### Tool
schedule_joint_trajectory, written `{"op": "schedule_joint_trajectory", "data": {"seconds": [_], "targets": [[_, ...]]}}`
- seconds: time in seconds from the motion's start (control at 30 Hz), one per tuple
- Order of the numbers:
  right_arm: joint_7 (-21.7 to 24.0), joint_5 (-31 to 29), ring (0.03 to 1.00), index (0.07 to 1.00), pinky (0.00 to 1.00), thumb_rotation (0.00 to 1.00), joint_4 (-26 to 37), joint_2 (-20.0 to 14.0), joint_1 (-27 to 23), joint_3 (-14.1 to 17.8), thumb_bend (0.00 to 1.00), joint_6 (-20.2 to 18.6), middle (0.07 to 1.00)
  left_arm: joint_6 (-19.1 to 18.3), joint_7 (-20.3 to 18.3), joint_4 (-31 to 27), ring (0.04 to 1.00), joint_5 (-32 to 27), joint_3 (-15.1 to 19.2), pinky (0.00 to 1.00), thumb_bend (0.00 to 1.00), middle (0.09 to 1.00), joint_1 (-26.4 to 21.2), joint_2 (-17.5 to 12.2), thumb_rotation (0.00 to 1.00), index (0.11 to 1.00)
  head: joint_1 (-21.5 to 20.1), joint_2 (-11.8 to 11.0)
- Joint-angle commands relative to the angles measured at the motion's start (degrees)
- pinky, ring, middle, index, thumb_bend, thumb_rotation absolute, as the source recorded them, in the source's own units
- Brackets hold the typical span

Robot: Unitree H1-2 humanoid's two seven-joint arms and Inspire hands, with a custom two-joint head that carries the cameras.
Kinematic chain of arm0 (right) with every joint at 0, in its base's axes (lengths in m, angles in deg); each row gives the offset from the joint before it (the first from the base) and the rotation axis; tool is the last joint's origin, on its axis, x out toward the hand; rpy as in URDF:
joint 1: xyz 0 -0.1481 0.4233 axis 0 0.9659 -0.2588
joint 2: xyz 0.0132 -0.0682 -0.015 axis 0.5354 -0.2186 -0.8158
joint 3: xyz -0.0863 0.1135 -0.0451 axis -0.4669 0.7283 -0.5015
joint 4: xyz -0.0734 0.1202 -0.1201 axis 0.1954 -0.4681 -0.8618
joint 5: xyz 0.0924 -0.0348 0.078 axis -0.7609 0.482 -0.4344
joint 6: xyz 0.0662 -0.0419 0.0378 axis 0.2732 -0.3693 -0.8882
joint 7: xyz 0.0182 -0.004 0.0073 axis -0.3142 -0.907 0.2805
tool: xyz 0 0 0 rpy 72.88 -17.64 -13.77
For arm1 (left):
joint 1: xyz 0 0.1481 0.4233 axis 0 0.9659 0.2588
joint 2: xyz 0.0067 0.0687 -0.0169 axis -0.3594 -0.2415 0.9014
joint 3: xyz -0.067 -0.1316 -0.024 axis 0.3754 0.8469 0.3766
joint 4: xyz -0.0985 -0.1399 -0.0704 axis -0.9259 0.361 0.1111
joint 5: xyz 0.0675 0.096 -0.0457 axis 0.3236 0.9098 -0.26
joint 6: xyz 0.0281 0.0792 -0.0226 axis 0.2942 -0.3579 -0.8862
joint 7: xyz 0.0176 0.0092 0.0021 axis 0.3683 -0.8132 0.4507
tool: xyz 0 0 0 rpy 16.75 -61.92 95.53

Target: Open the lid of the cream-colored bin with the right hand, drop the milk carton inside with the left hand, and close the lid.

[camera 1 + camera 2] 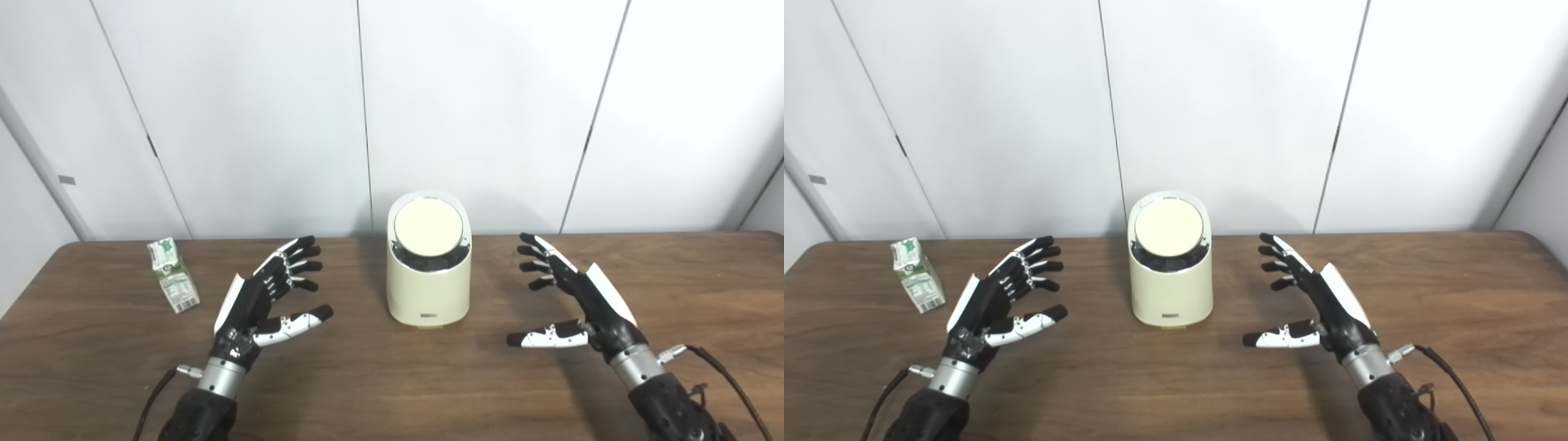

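Cream-colored bin [429, 275] at centre of surface [392, 380], round lid [427, 227] down and tilted toward the cameras, presumably for easy reach. Milk carton [172, 275] upright, well left, past left hand [260, 303]. Right hand [572, 300] opposite; both spread wide, empty, flanking bin, likely poised to begin.

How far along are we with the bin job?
Nothing done yet. The bin has its lid closed, and the milk carton stands untouched at table left. Left hand and right hand are open, empty. Opening, dropping, closing all remain.
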Motion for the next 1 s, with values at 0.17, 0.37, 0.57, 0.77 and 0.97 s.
{"op": "schedule_joint_trajectory", "data": {"seconds": [0.17,0.37,0.57,0.77,0.97], "targets": [[-0.6,-0.4,0.806,0.925,0.66,0.12,1.9,-0.6,-2.1,0.4,0.74,0.5,0.883,1.3,0.3,-1.8,0.769,-0.6,0.4,0.63,0.74,0.832,-1.4,-0.8,0.14,0.878,-0.1,0.0],[-0.3,-1.0,0.812,0.927,0.67,0.11,1.9,-0.5,-2.2,0.4,0.74,0.3,0.885,1.9,0.1,-1.4,0.767,-0.4,0.3,0.64,0.73,0.831,-1.7,-0.9,0.14,0.878,-0.2,-0.1],[-1.0,-0.4,0.808,0.924,0.67,0.18,2.6,0.0,-2.2,0.5,0.75,-0.7,0.878,1.6,-0.1,-1.5,0.765,-0.8,0.4,0.64,0.73,0.832,-1.8,-1.0,0.14,0.876,-0.5,0.0],[-1.0,1.5,0.822,0.932,0.69,0.37,5.2,0.7,-4.0,0.2,0.75,-3.8,0.879,1.5,0.1,-1.6,0.763,-0.5,0.4,0.63,0.74,0.83,-1.8,-1.2,0.15,0.876,-0.6,0.0],[-0.2,4.4,0.833,0.94,0.72,0.35,7.3,0.4,-7.5,-0.7,0.72,-8.1,0.891,1.7,0.0,-1.5,0.763,-0.6,0.3,0.63,0.74,0.828,-1.7,-0.9,0.14,0.874,-0.3,0.0]]}}
